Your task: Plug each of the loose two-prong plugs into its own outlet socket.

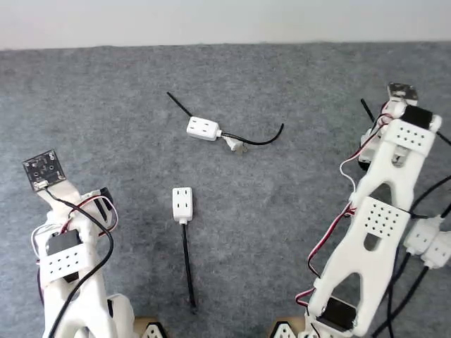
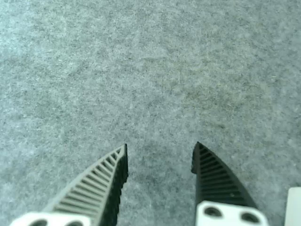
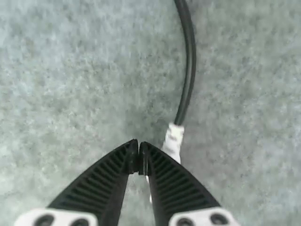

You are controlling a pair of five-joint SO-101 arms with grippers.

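Gripper on the left arm (image 2: 160,150) hangs low over the grey carpet-like table cover (image 1: 282,211), jaws spread wide, nothing between them. Left arm sits at the near left corner in the high view.

Mid-table: one white rectangular outlet block (image 1: 182,203) lies flat, its black cable (image 1: 187,267) running straight toward the near edge. Farther back, a second white rectangular outlet block (image 1: 202,128) has a short black lead going off to the back left. A small white two-prong plug (image 1: 235,145) lies just beside its right end, with a black cord (image 1: 264,141) curving away to the right. Can't tell whether it touches the block.

Right gripper (image 3: 139,143) has its jaws clenched tip to tip, grasping nothing. Another white plug (image 3: 173,141) on a thick black cord (image 3: 188,70) lies on the carpet right beside one finger (image 3: 174,188), partly hidden behind it.
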